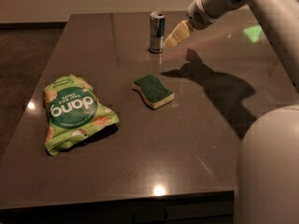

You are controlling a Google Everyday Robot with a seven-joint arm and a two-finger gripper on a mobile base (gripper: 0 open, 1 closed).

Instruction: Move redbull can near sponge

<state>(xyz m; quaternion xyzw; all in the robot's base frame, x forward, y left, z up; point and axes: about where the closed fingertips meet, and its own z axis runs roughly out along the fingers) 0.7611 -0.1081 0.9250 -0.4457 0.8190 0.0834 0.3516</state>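
Note:
The redbull can (157,31) stands upright near the far edge of the dark table (140,171), blue and silver with a shiny top. The sponge (153,91), green on top and pale yellow below, lies flat in the middle of the table, nearer the camera than the can. My gripper (176,35), with pale yellow fingers, hangs just to the right of the can at about its height, a small gap from it. It holds nothing.
A green chip bag (74,112) lies on the left part of the table. My white arm (261,13) reaches in from the upper right, and my white base (268,167) fills the lower right corner. The arm's shadow falls right of the sponge.

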